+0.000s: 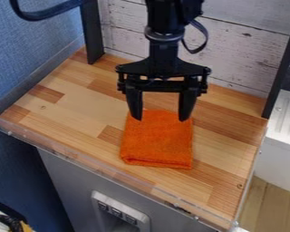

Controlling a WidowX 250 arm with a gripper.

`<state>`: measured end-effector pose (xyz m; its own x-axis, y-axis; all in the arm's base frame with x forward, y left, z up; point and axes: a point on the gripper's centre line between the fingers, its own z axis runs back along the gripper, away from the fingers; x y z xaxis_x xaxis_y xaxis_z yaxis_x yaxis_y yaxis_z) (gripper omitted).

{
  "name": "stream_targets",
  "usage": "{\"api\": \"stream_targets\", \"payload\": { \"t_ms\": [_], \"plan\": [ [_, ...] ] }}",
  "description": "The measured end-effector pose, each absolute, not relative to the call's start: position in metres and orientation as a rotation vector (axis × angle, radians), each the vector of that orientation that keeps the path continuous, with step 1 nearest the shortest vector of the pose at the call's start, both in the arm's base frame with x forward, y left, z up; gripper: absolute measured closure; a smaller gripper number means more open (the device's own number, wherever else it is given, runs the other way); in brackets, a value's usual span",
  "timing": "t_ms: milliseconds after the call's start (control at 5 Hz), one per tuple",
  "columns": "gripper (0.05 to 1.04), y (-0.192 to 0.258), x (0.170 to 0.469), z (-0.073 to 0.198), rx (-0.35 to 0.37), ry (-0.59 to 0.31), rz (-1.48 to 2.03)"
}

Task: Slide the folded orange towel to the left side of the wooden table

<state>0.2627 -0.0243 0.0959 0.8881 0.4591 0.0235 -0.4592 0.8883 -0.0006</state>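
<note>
At the left we see one blue wall (35, 59), and beside it one black post (92, 34) standing at the back of the wooden table (74, 106). Near the middle hangs one black hand (160, 117), its two fingers wide apart and pointing down, with nothing between them that we can see gripped. Just below and between the fingertips, we find one folded orange cloth (157, 142) lying flat on the table; whether the tips touch it, we cannot tell. Behind, we see one whitish plank panel (244, 54), then a second black post (282, 68) at the right.
</note>
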Motion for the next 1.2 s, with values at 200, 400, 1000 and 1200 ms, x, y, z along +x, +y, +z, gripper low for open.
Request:
{"api": "stream_targets", "payload": {
  "t_ms": [200,400,1000,1200],
  "plan": [
    [0.084,-0.022,0.266,0.095,0.004,-0.014,0.498],
    [0.128,-0.014,0.272,0.094,0.007,0.003,0.519],
    [0.925,-0.010,0.288,0.066,0.006,0.019,0.537],
    [1.018,-0.010,0.292,0.057,-0.001,0.005,0.535]
  ]
}}
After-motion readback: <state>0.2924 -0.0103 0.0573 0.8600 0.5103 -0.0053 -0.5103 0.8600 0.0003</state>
